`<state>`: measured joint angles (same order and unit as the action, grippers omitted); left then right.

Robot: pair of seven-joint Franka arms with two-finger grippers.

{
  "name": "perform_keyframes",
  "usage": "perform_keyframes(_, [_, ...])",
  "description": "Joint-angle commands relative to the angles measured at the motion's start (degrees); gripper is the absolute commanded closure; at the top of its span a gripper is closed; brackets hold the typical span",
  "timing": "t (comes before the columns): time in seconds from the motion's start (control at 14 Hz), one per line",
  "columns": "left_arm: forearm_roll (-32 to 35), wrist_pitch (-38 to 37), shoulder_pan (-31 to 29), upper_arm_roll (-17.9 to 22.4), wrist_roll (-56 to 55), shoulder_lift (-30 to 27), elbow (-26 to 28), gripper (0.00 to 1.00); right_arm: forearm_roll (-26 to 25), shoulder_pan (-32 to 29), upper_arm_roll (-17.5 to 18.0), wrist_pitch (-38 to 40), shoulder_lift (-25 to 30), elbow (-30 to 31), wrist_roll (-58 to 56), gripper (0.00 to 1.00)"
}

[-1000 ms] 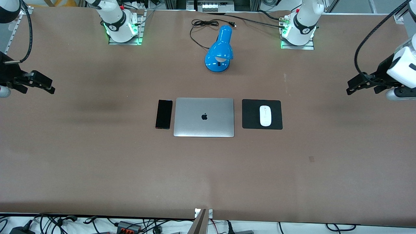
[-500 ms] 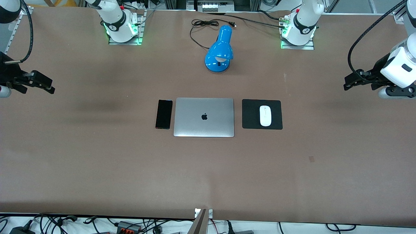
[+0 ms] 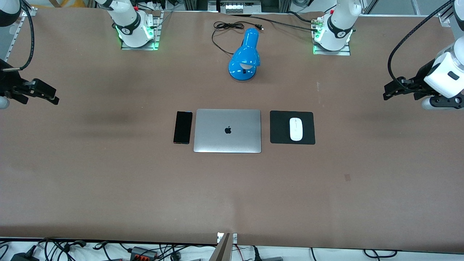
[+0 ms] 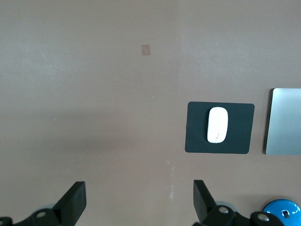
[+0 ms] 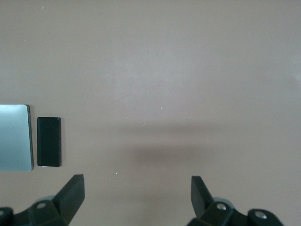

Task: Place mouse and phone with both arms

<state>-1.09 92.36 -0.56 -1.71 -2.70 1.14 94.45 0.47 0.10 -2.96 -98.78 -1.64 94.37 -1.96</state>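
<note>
The white mouse (image 3: 296, 129) lies on a black square pad (image 3: 281, 127), beside the closed laptop toward the left arm's end. The black phone (image 3: 182, 127) lies flat on the table, beside the laptop toward the right arm's end. My left gripper (image 3: 388, 93) hangs open and empty over bare table at the left arm's end. My right gripper (image 3: 52, 97) hangs open and empty over bare table at the right arm's end. The left wrist view shows the mouse (image 4: 217, 125) well away from the open left gripper (image 4: 139, 200). The right wrist view shows the phone (image 5: 49, 141) well away from the open right gripper (image 5: 137, 195).
A closed silver laptop (image 3: 227, 130) lies between phone and pad. A blue desk lamp (image 3: 245, 58) with a black cord stands farther from the front camera than the laptop, between the two arm bases. The brown table (image 3: 232, 195) is wide.
The left gripper has drawn a little toward the robots' side and its wrist has turned. The right gripper has shifted slightly toward its table end. Mouse and phone have not moved.
</note>
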Motion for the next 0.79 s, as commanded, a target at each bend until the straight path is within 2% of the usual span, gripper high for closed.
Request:
perform_keyframes(0.0, [-0.58, -0.52, -0.67, -0.49, 1.55, -0.26, -0.32, 0.0, -0.65, 0.42, -0.38, 1.04, 0.85, 0.2, -0.67, 0.0])
perform_keyframes(0.71, [-1.46, -1.75, -0.67, -0.49, 0.76, -0.35, -0.59, 0.0, -0.56, 0.42, -0.64, 1.4, 0.85, 0.03, -0.58, 0.0])
